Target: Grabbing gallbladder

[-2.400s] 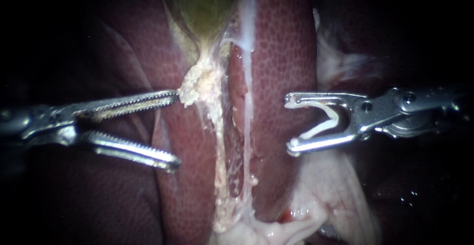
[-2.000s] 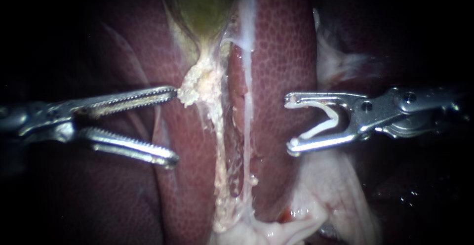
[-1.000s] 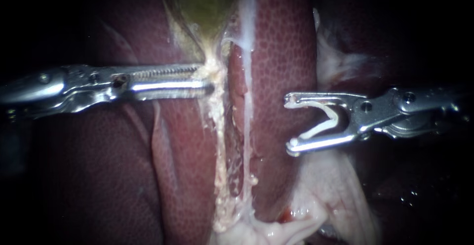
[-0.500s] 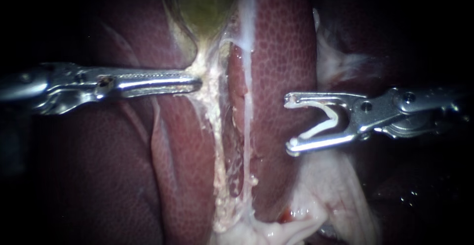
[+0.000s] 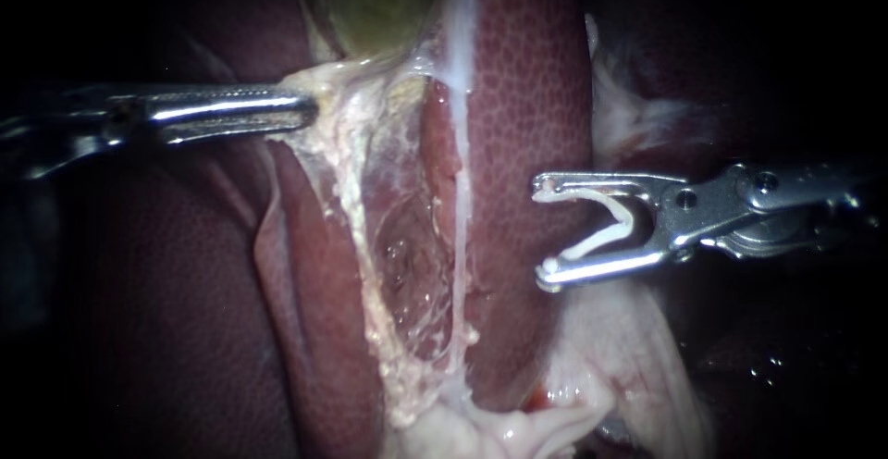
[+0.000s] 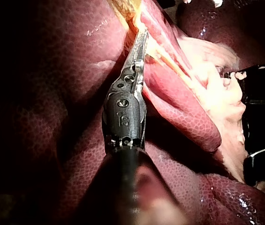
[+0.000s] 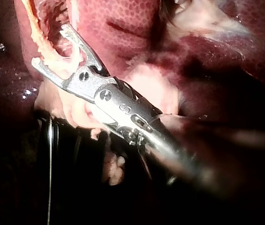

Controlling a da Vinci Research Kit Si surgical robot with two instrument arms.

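Two instruments are in the endoscope view, with one gallbladder and one clip.

The gallbladder [image 5: 379, 6] is olive-green and sits at the top centre of the frame, cut off by the upper edge. Its long axis runs up and down, and it narrows downward into pale tissue. From there, thin pale strands run on to the lower centre.

The left instrument [image 5: 305, 112] enters from the left edge and lies almost level. Its tool is closed tight on the gallbladder's narrow lower end, which is stretched toward the left.

The right instrument [image 5: 548, 232] enters from the right edge at mid-height. Its tool stands wide, both jaws bearing on a white V-shaped clip [image 5: 610, 223] held between them, over the dark red liver [image 5: 527, 98] and well apart from the gallbladder.
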